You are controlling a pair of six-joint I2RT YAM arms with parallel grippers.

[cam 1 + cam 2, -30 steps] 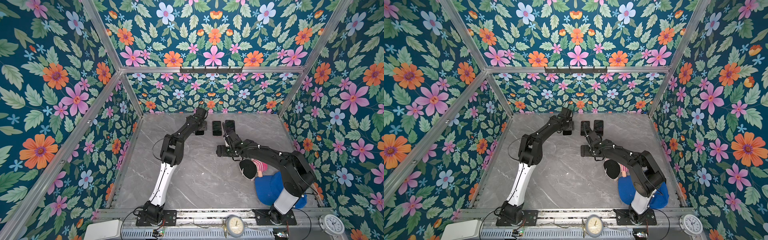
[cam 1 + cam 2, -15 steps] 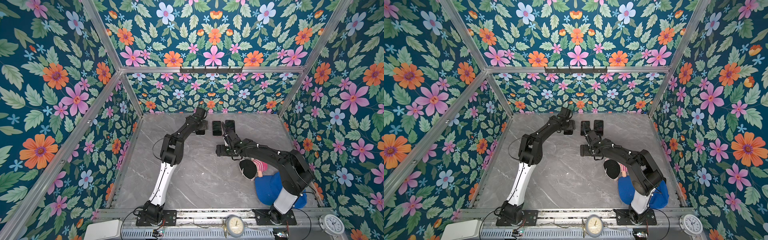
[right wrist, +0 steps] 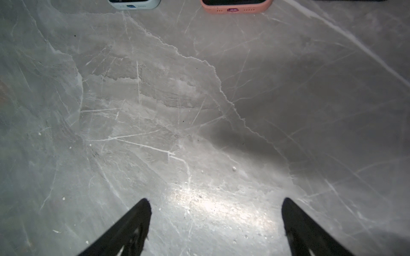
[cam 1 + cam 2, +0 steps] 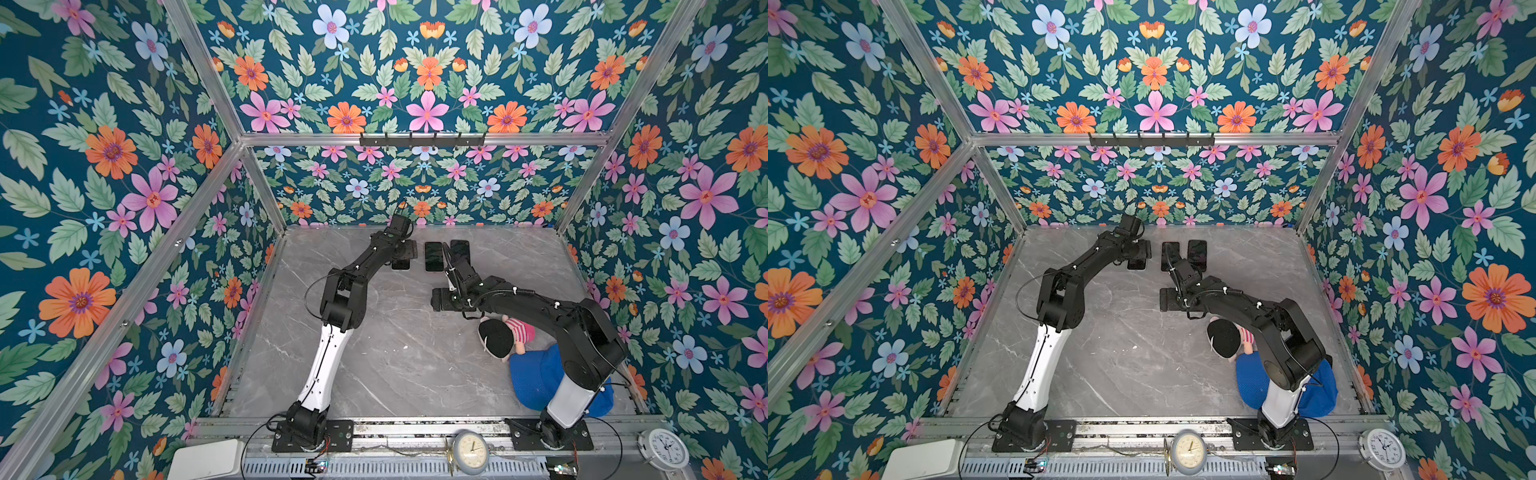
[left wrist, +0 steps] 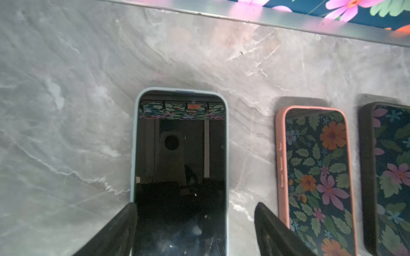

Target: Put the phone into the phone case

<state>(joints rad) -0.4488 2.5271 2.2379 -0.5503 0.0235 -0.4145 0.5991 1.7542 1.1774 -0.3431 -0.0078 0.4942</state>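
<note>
My left gripper (image 5: pixel 195 205) stands wide open. One finger (image 5: pixel 119 226) is at the long edge of the case and the other is apart from it, with bare table between, so I hold nothing.

Directly under these jaws lies the black glossy phone (image 5: pixel 180 159), inside the light blue soft case (image 5: pixel 133 144), flat on the grey marble table (image 5: pixel 66 110). Its long axis runs away from my wrist, and the jaws stand across its short width. In a top view it is in the upper middle of the frame, near the back wall.

I judge it already seated, but the next move is probably to close my left jaws, then open them again.

My right gripper (image 3: pixel 215 199) is open and empty over bare table, farther from the phone. Beside the blue case lie a pink-cased phone (image 5: pixel 310 166) and a dark-cased phone (image 5: pixel 390 166).
</note>
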